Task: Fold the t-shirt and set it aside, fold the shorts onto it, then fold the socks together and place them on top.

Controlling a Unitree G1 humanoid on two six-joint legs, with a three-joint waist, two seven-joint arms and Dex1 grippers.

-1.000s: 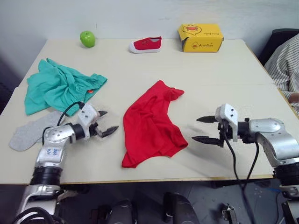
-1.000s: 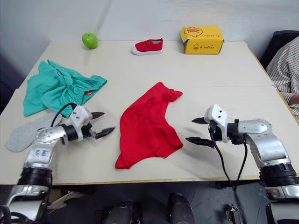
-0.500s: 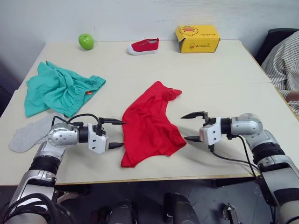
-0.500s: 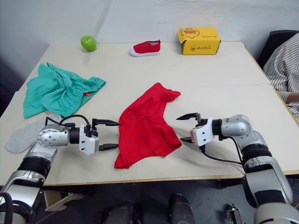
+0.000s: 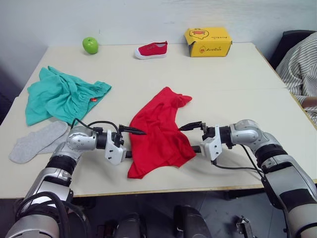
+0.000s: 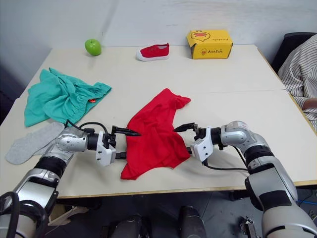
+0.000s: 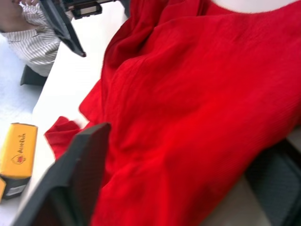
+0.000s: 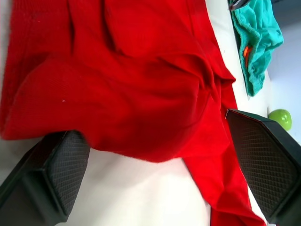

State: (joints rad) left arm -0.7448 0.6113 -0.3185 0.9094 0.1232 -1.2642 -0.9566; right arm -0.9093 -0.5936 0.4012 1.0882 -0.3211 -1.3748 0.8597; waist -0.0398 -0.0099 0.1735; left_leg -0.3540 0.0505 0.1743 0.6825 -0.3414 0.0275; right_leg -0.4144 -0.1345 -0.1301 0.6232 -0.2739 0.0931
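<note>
The t-shirt lies crumpled at the middle of the desk. My left tool and right tool both stand released at its opposite edges. I fear they pinch several layers together, so the folding goes crooked.

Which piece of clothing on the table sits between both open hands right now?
The red t-shirt, mid-table. The teal shorts and grey socks lie off to the robot's left.
</note>
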